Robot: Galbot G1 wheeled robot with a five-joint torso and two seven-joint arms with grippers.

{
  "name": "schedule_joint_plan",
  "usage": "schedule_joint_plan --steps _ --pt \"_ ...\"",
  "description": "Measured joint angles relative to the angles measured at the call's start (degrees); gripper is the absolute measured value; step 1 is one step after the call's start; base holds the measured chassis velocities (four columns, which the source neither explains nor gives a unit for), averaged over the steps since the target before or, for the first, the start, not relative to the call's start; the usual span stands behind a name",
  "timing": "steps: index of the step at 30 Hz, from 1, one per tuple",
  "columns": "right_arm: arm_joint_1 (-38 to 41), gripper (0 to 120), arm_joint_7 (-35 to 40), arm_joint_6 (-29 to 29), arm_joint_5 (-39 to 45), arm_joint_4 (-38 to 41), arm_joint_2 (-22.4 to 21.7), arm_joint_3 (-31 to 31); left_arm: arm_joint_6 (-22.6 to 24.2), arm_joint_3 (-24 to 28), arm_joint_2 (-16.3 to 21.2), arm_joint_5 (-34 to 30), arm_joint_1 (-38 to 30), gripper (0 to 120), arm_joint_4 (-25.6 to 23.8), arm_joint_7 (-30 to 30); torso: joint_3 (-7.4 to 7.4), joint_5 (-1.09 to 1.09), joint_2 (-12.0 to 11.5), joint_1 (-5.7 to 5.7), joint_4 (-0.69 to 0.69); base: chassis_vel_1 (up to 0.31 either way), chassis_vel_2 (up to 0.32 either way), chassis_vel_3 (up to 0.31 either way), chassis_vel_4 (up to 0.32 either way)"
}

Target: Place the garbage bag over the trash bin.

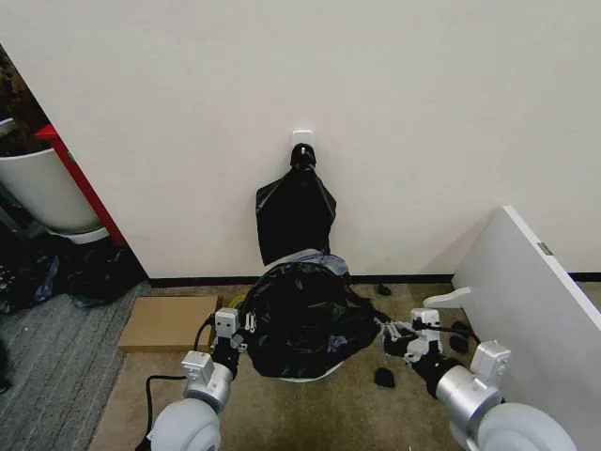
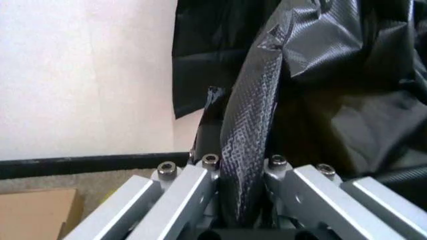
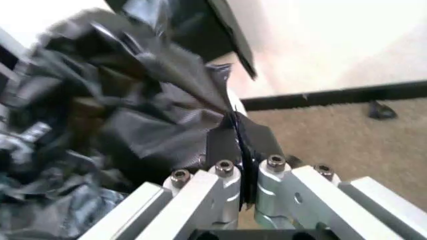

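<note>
Both grippers pinch the bag (image 1: 305,315) by its edges: left gripper (image 1: 237,340) at nine o'clock, right gripper (image 1: 399,334) at three, stretching it sideways so it can spread over the bin (image 1: 310,376), just peeking out beneath. Bag's long axis runs left-right, draping downward. Spare bags (image 1: 295,216) hang at twelve.

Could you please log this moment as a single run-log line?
garbage bag: draped over trash bin | left gripper: shut on bag edge | right gripper: shut on bag edge | spare bags: hanging on wall
</note>
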Motion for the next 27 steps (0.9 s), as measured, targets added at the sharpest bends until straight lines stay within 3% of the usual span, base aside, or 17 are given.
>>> schedule_joint_plan --steps 19,27 --pt "-0.85 0 -5.90 0.81 -7.93 -8.87 1.26 -5.52 -1.28 -0.05 -1.26 -3.94 -0.04 1 -1.15 0.07 0.00 0.00 0.00 0.00 0.00 0.000 0.000 0.000 0.000" --pt "-0.61 0 -6.23 1.57 -5.65 -8.68 1.61 -6.10 -1.05 -0.02 -1.16 -4.87 0.05 1 -1.16 -0.28 0.00 0.00 0.00 0.00 0.00 0.000 0.000 0.000 0.000"
